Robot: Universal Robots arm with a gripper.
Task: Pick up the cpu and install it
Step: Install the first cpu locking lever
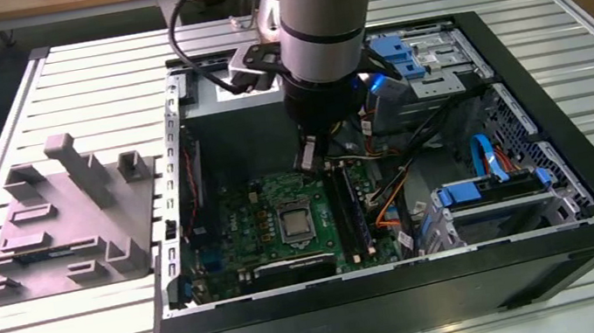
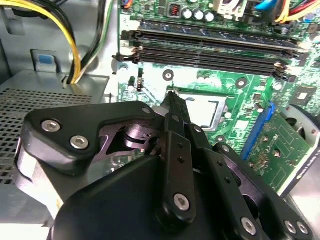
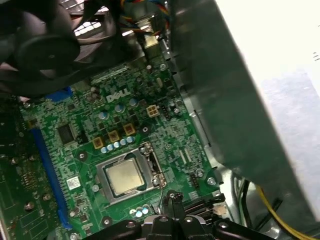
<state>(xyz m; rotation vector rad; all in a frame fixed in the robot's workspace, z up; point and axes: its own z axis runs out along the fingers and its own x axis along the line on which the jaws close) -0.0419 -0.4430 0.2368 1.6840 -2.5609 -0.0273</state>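
Observation:
The cpu is a small silvery square lying flat inside the silver-framed socket on the green motherboard. In the second wrist view the socket shows just past the black fingers. My gripper hangs just off one edge of the socket, a little above the board, its two thin tips pressed together with nothing between them. In the second wrist view the gripper narrows to a single point. In the exterior view the gripper hangs inside the open computer case, just behind the socket.
A grey moulded tray lies on the slatted table to the exterior view's left of the case. Long black memory sticks run beside the socket. Yellow cables, a grey perforated box, blue-handled drive cages and a blue slot crowd the case.

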